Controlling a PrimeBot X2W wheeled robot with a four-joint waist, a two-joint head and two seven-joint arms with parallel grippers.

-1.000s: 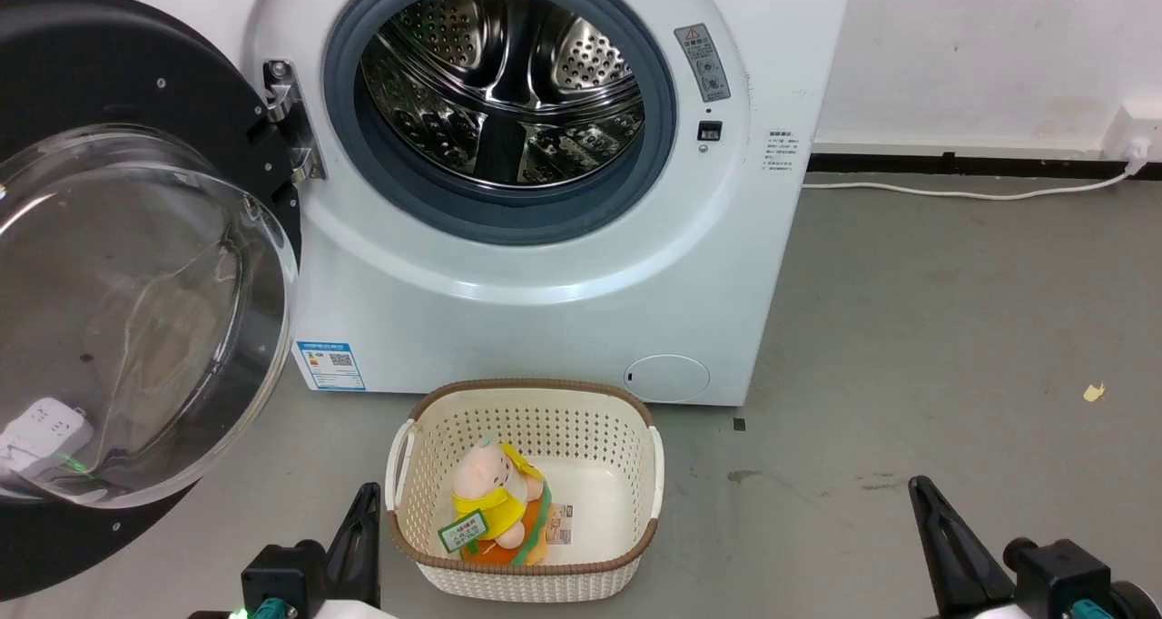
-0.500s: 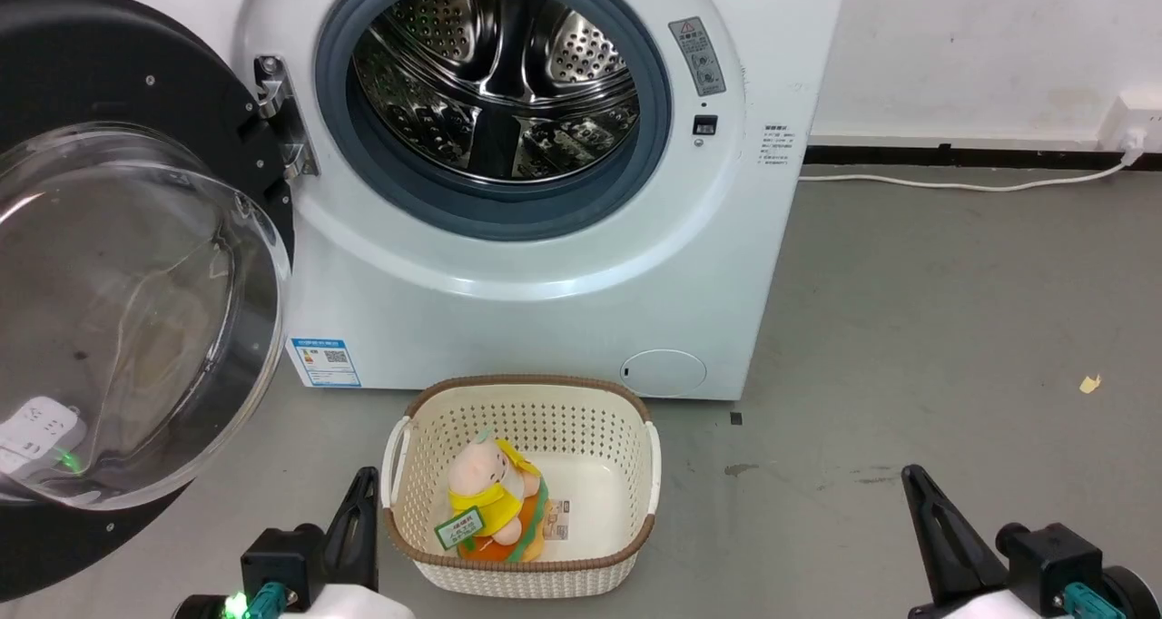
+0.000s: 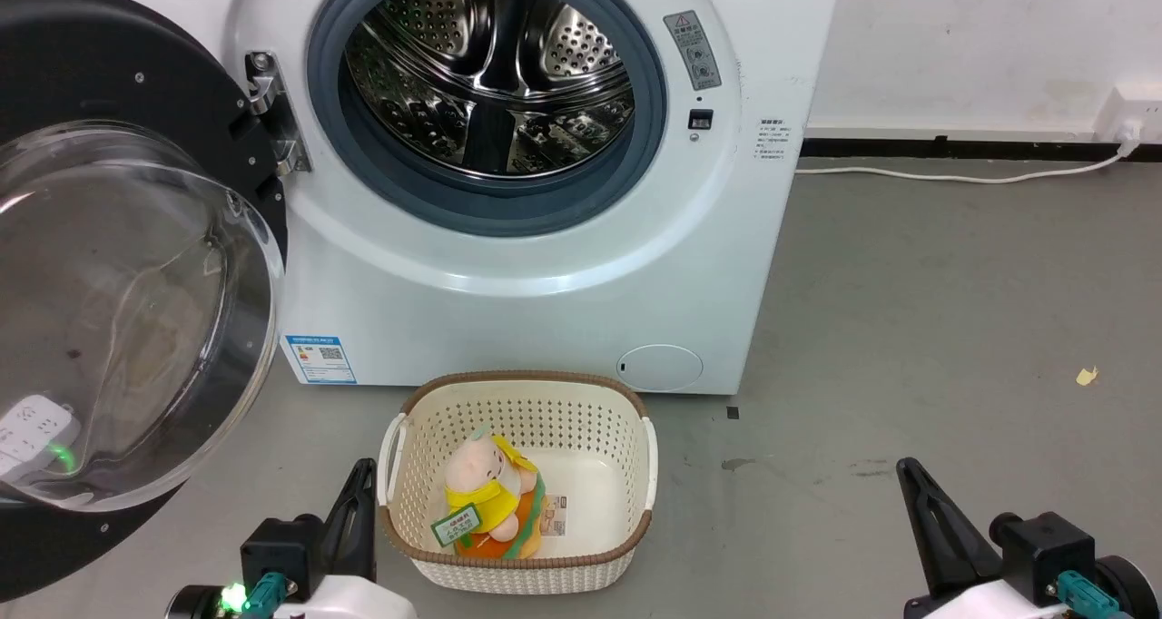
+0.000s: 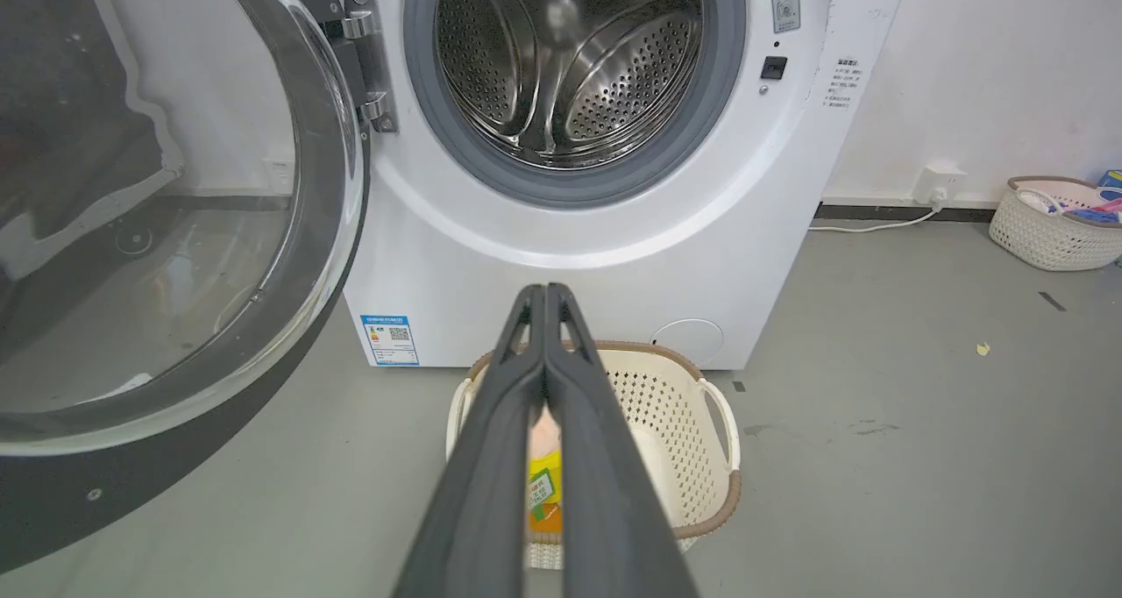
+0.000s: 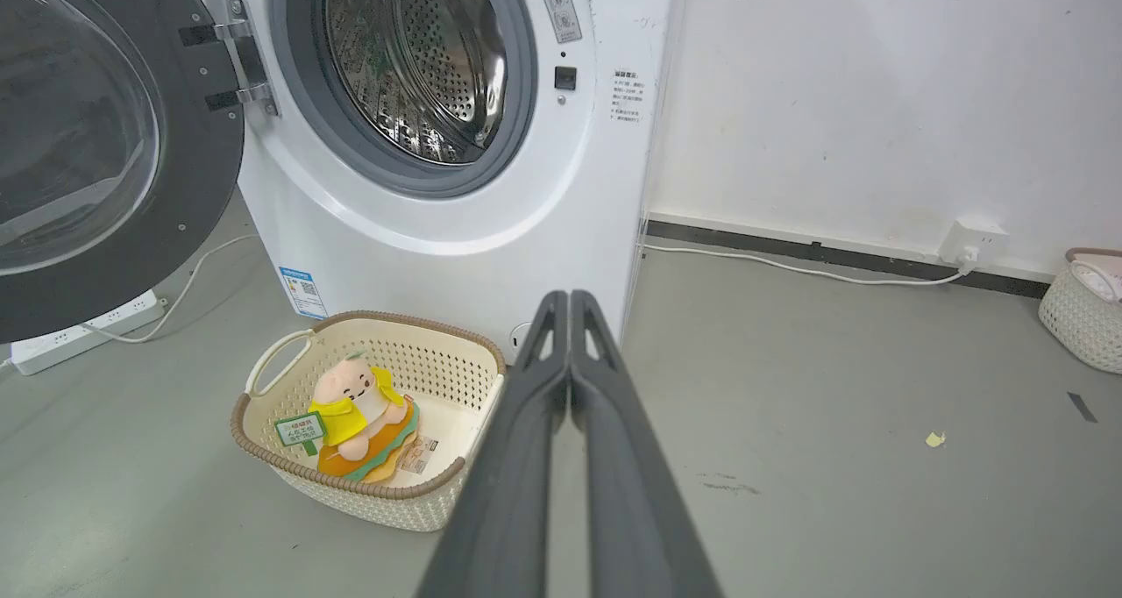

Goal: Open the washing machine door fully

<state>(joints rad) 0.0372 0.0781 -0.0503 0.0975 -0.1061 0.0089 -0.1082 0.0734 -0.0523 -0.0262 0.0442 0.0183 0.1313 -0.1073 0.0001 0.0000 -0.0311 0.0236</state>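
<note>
The washing machine is a white front-loader with its steel drum exposed. The washing machine door, glossy black with a clear glass bowl, stands swung wide to the left on its metal hinge. It also appears in the left wrist view as the washing machine door and in the right wrist view as the washing machine door. My left gripper sits low at the lower left, shut and holding nothing, its tips pressed together. My right gripper rests at the lower right, shut too, its tips together. Neither touches the door.
A cream perforated basket with a plush toy sits on the grey floor before the machine, between my grippers. A white power strip and cable lie under the door. Another basket stands by the far right wall, near a wall socket.
The whole head view has shifted slightly, so the camera moved. The door, the basket and both grippers keep their places relative to one another.
</note>
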